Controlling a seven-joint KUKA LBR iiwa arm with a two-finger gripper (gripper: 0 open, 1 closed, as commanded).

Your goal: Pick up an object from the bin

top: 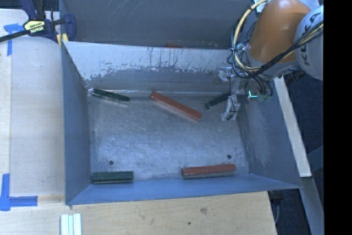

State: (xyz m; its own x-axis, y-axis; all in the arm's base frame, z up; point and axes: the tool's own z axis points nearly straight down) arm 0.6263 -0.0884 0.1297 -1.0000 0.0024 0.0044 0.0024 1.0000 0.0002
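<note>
Dark green stick (215, 102), short and slanted, lies on the floor in the far right corner of the bin (74, 118), its right end just beside my gripper (230, 111). I cannot tell whether my gripper is spread or closed, nor whether it touches the stick. Left of it lies a tilted red-brown bar (176, 106), then a far dark green bar (111, 96). By the near wall lie 2 more: a near red-brown bar (209, 171) and a near dark green bar (113, 177).

Dark stick (216, 101), 2 o'clock on the floor of the bin (165, 19): right end hidden behind the gripper (231, 111). Contact between the two cannot be made out. Orange cover (278, 25), farther out at 2 o'clock, masks the bin's rim there.
</note>
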